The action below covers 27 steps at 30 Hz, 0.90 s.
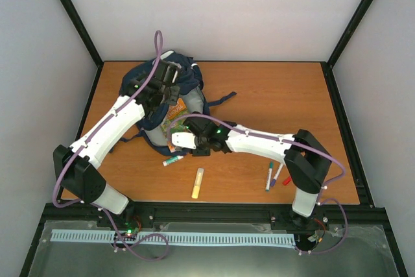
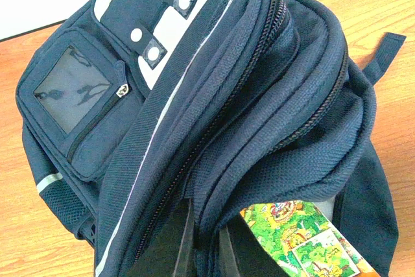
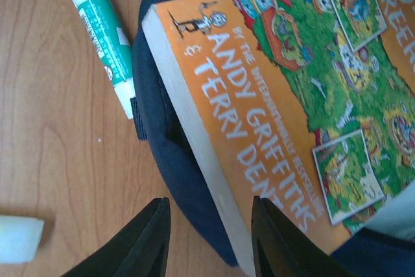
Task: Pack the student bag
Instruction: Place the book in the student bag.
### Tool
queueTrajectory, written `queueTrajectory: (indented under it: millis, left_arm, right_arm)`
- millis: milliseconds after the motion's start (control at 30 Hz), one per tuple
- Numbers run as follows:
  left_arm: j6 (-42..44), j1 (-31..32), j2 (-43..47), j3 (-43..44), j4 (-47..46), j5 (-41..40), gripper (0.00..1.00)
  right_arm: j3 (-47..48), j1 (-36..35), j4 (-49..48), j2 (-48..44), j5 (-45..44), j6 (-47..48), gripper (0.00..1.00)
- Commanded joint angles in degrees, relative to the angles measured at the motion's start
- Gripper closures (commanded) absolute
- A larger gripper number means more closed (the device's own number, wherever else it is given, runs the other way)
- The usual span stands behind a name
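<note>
Your left fingers [image 2: 178, 251] are clenched on the student bag [image 2: 194, 95], holding its mouth open. Your right fingers [image 3: 146, 238] straddle the book [image 3: 292, 95]; whether they grip it is unclear. It probably needs sliding deeper next.

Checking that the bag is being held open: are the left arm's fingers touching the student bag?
Touching. The left wrist view shows the left fingers closed on the rim fabric of the student bag at its opening.

In student bag [image 2: 194, 95] mouth: orange book [image 3: 292, 95]
</note>
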<state>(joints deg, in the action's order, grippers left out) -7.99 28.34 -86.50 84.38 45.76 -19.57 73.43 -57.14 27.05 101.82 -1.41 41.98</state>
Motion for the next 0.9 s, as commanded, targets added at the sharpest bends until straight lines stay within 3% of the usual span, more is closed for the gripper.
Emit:
queueTrajectory:
  millis: [0,567,867]
  left_arm:
    - [-1.69,-1.09,2.78,1.41,-3.45,-1.43,0.98]
    - [-1.87,-1.09,3.45,1.38,-3.47,-0.69,0.98]
    - [-2.03,-1.19,3.71,1.4,-3.42,-0.1,0.98]
  right_arm:
    - [0.64,-2.18,-4.19,2.74,-5.8,4.08,0.64]
    - [6.29,-2.44,-16.68,12.64,-14.98,9.96,0.71]
    - [7.62,-2.24,-29.12,19.19,-20.13,15.23,0.71]
